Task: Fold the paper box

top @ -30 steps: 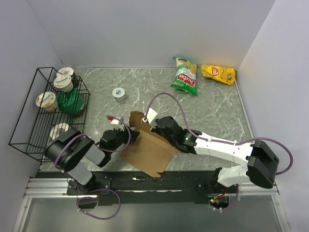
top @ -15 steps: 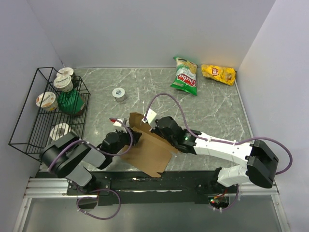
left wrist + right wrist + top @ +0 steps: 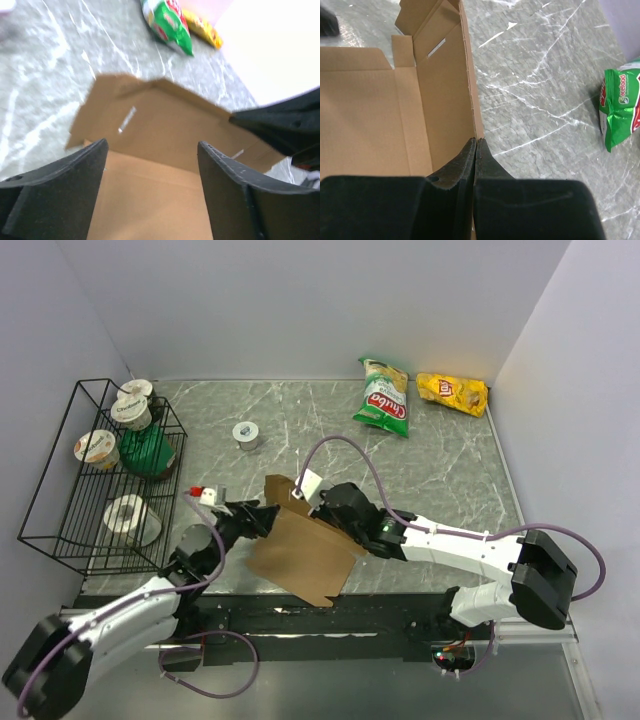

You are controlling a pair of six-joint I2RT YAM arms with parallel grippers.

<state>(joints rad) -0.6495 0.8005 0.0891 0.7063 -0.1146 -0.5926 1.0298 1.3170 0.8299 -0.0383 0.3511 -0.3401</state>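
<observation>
The paper box (image 3: 305, 555) is a brown cardboard sheet lying partly folded on the marble table (image 3: 440, 470), one side wall standing up. In the right wrist view my right gripper (image 3: 476, 140) is shut on the top edge of that upright wall (image 3: 447, 95), with the box floor (image 3: 365, 125) to its left. My left gripper (image 3: 262, 515) sits at the box's left edge, open. In the left wrist view its jaws (image 3: 152, 145) stand wide apart over the box panel (image 3: 160, 125), and nothing is between them.
A black wire rack (image 3: 60, 490) at the left holds yogurt cups (image 3: 97, 447) and a green item (image 3: 147, 450). A small tape roll (image 3: 246, 434) lies behind the box. A green snack bag (image 3: 383, 400) and a yellow one (image 3: 453, 392) lie at the back right.
My left gripper has opened, and it has risen, still by the box's left edge. The right gripper still grips the wall in the same place.
</observation>
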